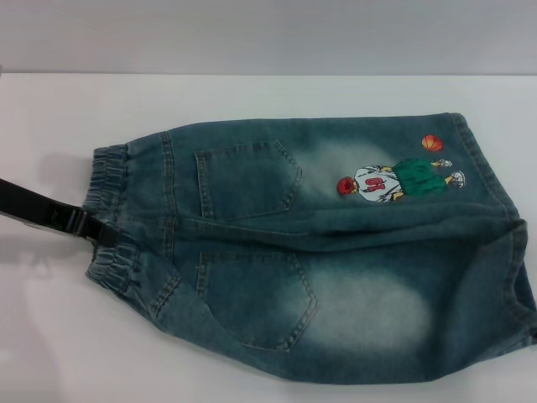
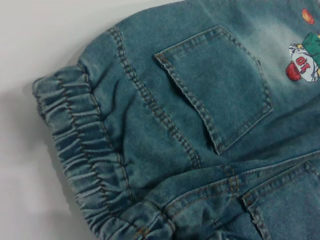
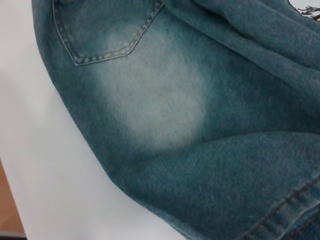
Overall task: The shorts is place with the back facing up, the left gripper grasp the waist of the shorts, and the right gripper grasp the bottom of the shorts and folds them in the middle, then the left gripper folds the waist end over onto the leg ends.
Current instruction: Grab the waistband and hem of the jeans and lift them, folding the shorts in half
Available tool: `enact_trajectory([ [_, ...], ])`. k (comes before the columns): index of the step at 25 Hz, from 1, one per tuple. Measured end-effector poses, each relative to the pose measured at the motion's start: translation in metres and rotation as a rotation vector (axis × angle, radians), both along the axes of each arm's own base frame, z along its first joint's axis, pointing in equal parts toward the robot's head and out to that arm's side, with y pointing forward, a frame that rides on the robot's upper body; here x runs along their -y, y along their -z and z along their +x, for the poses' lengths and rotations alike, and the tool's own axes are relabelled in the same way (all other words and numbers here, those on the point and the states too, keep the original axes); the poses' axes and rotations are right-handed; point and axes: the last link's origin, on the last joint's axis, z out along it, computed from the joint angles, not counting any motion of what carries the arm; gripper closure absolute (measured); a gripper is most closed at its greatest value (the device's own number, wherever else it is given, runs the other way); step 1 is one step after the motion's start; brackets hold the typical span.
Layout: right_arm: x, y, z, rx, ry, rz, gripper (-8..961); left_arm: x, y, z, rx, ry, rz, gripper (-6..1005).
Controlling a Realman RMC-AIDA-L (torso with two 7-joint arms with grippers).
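Observation:
The shorts (image 1: 336, 269) lie back up on the white table, with both patch pockets showing. The ruffled waist (image 1: 113, 180) is at the left. The leg hems (image 1: 495, 180) are at the right, near the cartoon print (image 1: 390, 180). A crease runs along the middle between the two legs. My left gripper (image 1: 105, 235) reaches in from the left edge, its black tip shut on the middle of the waistband, which puckers around it. The left wrist view shows the elastic waist (image 2: 75, 130) and one pocket (image 2: 220, 85) close up. Denim fills most of the right wrist view. The right gripper is out of view.
The white table (image 1: 50, 336) extends around the shorts, with its far edge against a grey wall (image 1: 252, 34). The near leg's hem runs off the head view's right edge. A brown strip (image 3: 6, 200) beyond the table edge shows in the right wrist view.

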Motion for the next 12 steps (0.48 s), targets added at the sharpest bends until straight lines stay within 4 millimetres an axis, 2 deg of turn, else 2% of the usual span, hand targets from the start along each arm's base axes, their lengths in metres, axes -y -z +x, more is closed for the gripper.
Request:
enact_trajectory([
  [12,0.0,0.018,-0.003,0.023,0.01,-0.029,354,0.001,0.001,-0.002,0.002,-0.004,-0.005,964],
])
